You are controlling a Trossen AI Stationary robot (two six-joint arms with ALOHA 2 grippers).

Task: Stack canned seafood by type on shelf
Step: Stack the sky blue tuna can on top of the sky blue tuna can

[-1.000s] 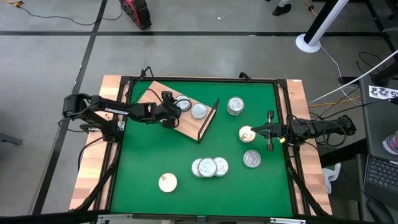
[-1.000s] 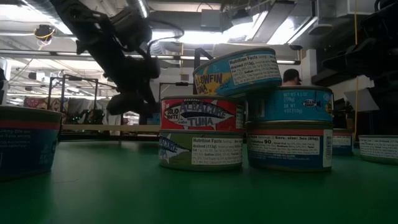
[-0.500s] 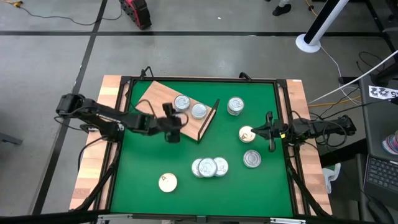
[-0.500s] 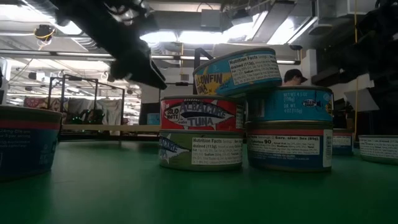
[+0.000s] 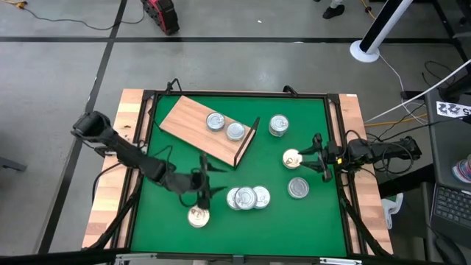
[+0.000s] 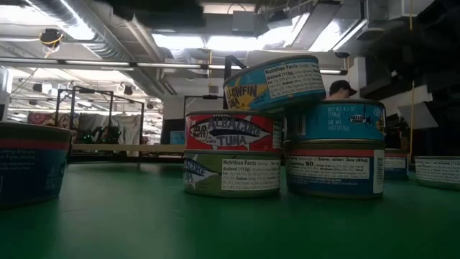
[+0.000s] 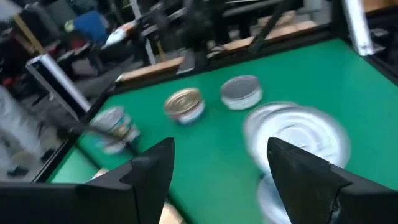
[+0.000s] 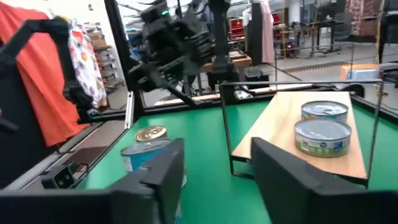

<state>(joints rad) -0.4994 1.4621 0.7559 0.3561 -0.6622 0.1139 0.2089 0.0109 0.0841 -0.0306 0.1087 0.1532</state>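
Seen from above, the wooden shelf (image 5: 193,124) lies at an angle on the far left part of the green desk (image 5: 169,213), its black wire frame end (image 5: 246,143) turned toward the middle. Two cans (image 5: 215,121) sit on it side by side, touching or nearly so, close to the wire end; the right wrist view shows the same pair (image 8: 322,135) on the board behind the frame. Off the shelf, seven more tops can be counted from above: one silver can (image 5: 278,125) just right of the shelf's wire end, one cream-topped can (image 5: 292,158) right of centre, one silver can (image 5: 298,188) nearer the front right, a tight cluster of three (image 5: 247,197) at front centre, and one cream-topped can (image 5: 198,216) at front left. That makes nine tops in all. In the low view the cluster (image 6: 284,129) proves to be stacked, with at least five tins visible in it, the topmost one tilted, so the overhead count misses some. The left tool (image 5: 200,190) hangs over the front-left part of the desk, just above the cream-topped can and just left of the cluster, its fingers (image 7: 146,180) spread wide with nothing between them. The right tool (image 5: 313,154) is at the right side of the desk, its fingers (image 8: 158,180) also spread wide and empty, the tips just beside the cream-topped can right of centre.
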